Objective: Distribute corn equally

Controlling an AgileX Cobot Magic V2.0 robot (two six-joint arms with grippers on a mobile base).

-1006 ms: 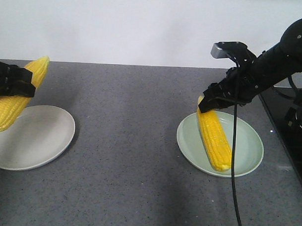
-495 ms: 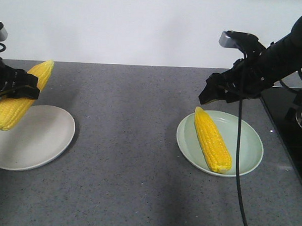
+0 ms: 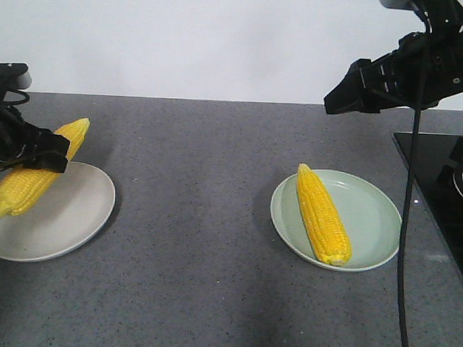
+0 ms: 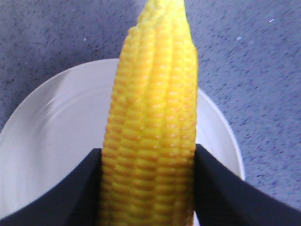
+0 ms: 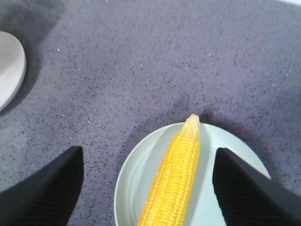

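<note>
Two cobs of corn and two plates are what we count on the grey counter [image 3: 199, 218]: one cob [image 3: 322, 215] lies diagonally on the green plate [image 3: 374, 224], and the other cob [image 3: 37, 180] is clenched between the left gripper's [image 3: 27, 153] jaws, tilted over the white plate [image 3: 62, 221]. Farther back and higher, we see the right gripper [image 3: 348, 94] spread wide and holding nothing, well above its plate.
</note>
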